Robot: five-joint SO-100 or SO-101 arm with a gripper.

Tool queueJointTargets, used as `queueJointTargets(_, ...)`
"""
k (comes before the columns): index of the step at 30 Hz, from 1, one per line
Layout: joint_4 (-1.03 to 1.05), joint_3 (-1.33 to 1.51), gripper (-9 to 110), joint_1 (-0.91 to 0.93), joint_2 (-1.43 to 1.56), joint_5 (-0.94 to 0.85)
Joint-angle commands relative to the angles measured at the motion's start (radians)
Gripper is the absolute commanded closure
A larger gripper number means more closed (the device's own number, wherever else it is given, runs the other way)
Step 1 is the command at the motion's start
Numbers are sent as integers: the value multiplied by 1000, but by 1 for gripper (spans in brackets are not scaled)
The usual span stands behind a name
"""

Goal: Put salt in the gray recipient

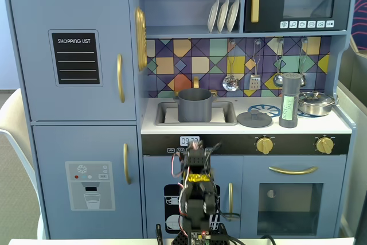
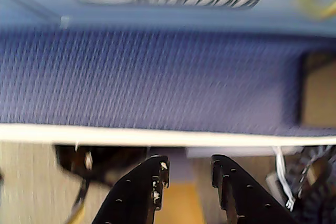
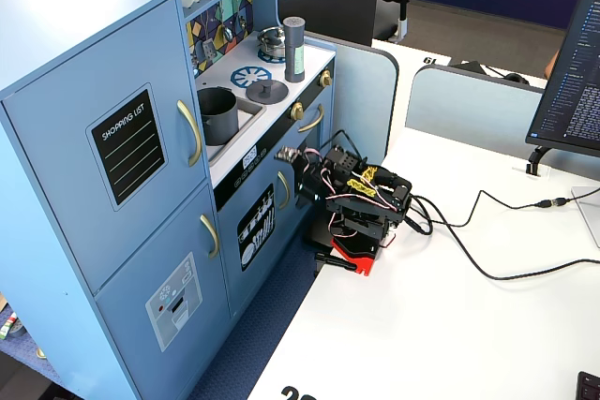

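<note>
The salt shaker (image 1: pixel 289 101), a tall grey cylinder with a green label, stands upright on the toy kitchen's stove top, right of the sink; it also shows in the other fixed view (image 3: pixel 294 49). The grey pot (image 1: pixel 194 105) sits in the sink (image 1: pixel 166 114) and shows in the other fixed view too (image 3: pixel 217 115). My gripper (image 2: pixel 190 165) is open and empty. It is folded low in front of the kitchen's lower doors (image 3: pixel 292 170), close to the counter's front edge. Neither shaker nor pot shows in the wrist view.
A grey pot lid (image 1: pixel 254 119) lies on the counter between sink and shaker. A steel pan (image 1: pixel 315 102) sits right of the shaker. Utensils (image 1: pixel 255 67) hang above the stove. Cables (image 3: pixel 487 259) run across the white table behind the arm.
</note>
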Motion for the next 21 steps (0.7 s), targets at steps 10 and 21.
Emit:
queueJointTargets(10, -150, -838, 101, 681, -387, -37)
queueJointTargets(21, -885, -910, 80, 749, -655, -9)
